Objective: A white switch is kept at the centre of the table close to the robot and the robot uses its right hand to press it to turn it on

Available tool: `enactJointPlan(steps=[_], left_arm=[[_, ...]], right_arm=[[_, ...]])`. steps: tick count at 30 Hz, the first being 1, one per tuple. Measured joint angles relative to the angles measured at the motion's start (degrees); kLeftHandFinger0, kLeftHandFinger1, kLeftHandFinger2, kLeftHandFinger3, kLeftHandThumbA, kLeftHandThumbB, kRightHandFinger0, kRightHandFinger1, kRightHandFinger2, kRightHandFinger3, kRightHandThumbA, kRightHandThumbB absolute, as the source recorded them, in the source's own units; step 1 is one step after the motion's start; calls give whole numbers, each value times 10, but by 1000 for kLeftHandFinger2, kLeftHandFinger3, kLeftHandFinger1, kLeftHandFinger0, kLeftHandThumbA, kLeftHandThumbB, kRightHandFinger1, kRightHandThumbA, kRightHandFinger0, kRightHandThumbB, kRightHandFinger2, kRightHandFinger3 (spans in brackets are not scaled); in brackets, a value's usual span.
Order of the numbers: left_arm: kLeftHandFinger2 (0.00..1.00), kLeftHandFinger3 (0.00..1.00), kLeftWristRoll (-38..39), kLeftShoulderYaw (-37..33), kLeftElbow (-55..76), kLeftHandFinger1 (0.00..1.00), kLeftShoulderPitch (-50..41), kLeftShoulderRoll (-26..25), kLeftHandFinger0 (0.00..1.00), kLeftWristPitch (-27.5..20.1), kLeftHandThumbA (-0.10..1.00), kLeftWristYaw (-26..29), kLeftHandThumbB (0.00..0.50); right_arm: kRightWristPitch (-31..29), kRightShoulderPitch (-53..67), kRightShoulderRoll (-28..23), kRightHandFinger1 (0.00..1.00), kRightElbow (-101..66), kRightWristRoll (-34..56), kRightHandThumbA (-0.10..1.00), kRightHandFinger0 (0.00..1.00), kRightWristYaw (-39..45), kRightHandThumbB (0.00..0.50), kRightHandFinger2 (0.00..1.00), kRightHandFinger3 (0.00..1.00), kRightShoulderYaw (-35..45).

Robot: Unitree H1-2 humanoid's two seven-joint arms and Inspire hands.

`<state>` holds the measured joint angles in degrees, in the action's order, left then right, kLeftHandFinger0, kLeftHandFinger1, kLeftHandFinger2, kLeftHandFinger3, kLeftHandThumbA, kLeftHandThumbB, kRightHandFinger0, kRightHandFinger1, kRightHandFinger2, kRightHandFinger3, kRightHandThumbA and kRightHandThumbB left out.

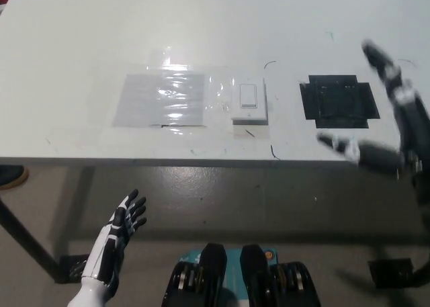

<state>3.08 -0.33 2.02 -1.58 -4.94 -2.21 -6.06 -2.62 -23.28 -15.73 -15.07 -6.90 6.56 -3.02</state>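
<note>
Head view: the black right hand [390,112] is seen spread open, right of the switch [248,100]; the white left hand [114,243] is held open below the table [80,52].

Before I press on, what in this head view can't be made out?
- Switch: too small to tell whether its rocker is on or off.
- Right hand: motion-blurred and cut off by the right edge, so its height over the table is unclear.
- Clear film: glare hides what lies beneath.
- Black patch: too dark to make out its detail.
- Left hand: open, below the table edge; its arm is cut off by the bottom edge.
</note>
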Motion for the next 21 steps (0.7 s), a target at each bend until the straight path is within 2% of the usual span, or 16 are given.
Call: enactJointPlan(steps=[3, 5, 6, 8, 9, 14, 16, 19, 21], left_arm=[[1000, 1000, 0, 0, 0, 1000, 0, 0, 1000, 0, 1000, 0, 34], [1000, 1000, 0, 0, 0, 1000, 0, 0, 1000, 0, 1000, 0, 53], [1000, 1000, 0, 0, 0, 1000, 0, 0, 1000, 0, 1000, 0, 50], [1000, 1000, 0, 0, 0, 1000, 0, 0, 1000, 0, 1000, 0, 32], [1000, 1000, 0, 0, 0, 1000, 0, 0, 1000, 0, 1000, 0, 32], [1000, 1000, 0, 0, 0, 1000, 0, 0, 1000, 0, 1000, 0, 27], [1000, 1000, 0, 0, 1, 1000, 1, 0, 1000, -2, 1000, 0, 30], [1000, 1000, 0, 0, 1, 1000, 2, 0, 1000, -3, 1000, 0, 45], [1000, 1000, 0, 0, 1, 1000, 3, 0, 1000, -4, 1000, 0, 48]], right_arm=[[38, -76, -17, 1000, 20, -15, 953, 1000, 21, 205, 1000, 1000, -27], [65, -127, -24, 1000, 42, -26, 961, 1000, 38, 231, 1000, 1000, -51], [80, -155, -27, 1000, 58, -32, 1000, 1000, 48, 273, 1000, 1000, -65], [101, -198, -30, 1000, 93, -41, 1000, 1000, 64, 299, 1000, 1000, -90], [108, -212, -31, 1000, 106, -43, 1000, 1000, 69, 280, 1000, 1000, -98], [154, -313, -35, 1000, 219, -73, 942, 1000, 118, 249, 1000, 1000, -169], [169, -350, -36, 1000, 276, -85, 946, 1000, 140, 255, 1000, 1000, -200], [178, -384, -36, 1000, 330, -102, 923, 1000, 163, 232, 1000, 1000, -230], [181, -397, -36, 1000, 356, -109, 905, 1000, 175, 234, 1000, 1000, -246]])
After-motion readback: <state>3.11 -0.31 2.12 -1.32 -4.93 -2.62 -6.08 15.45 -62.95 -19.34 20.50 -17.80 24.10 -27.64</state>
